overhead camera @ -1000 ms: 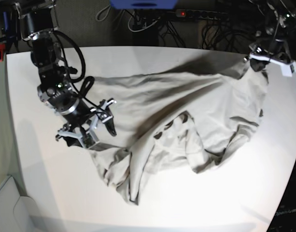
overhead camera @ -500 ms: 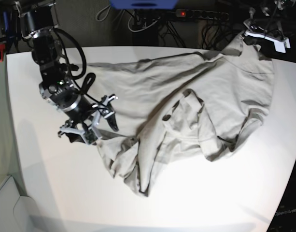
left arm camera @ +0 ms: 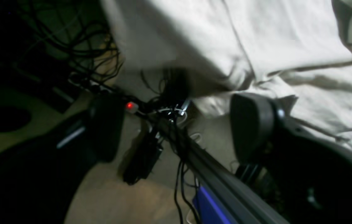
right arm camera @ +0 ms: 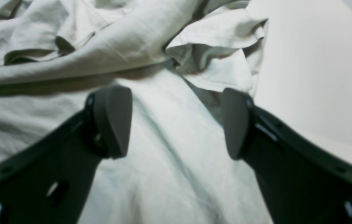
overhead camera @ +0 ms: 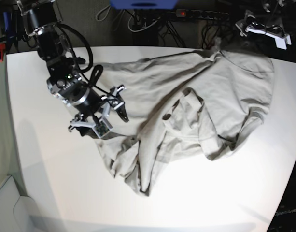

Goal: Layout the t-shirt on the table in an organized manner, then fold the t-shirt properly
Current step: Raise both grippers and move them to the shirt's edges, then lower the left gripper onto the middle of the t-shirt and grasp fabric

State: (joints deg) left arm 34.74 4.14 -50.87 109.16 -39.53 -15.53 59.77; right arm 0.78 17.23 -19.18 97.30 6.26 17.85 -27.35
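Nearest the base camera, bare white table point(overhead camera: 65, 193) fills the front from about 5 to 8 o'clock. The t-shirt point(overhead camera: 186, 111), light grey-beige and rumpled, lies spread across the middle of the table, with a bunched, folded tail point(overhead camera: 133, 169) reaching toward 6 o'clock and a twisted ridge of cloth point(overhead camera: 186, 116) near the centre.

At about 9 o'clock my right claw point(overhead camera: 100, 112) hovers over the shirt's edge, its jaws spread wide and gripping nothing. From my right wrist camera, the two dark pads point(right arm camera: 113, 121) stand well apart with smooth shirt cloth point(right arm camera: 169, 149) lying below between them; creased folds point(right arm camera: 213, 59) sit just beyond, and bare table point(right arm camera: 312, 71) shows at 3 o'clock.

Farthest away, at about 1 o'clock, my left claw point(overhead camera: 262, 26) hangs past the table's back edge, just beyond the shirt's far corner. From my left wrist camera its jaws stand wide apart with nothing between them. One pad point(left arm camera: 250, 124) sits close to the shirt's hem point(left arm camera: 256, 81); whether it touches I cannot tell. Behind are dark cables point(left arm camera: 176, 149) and a power strip with a red light point(left arm camera: 129, 105) on the floor.
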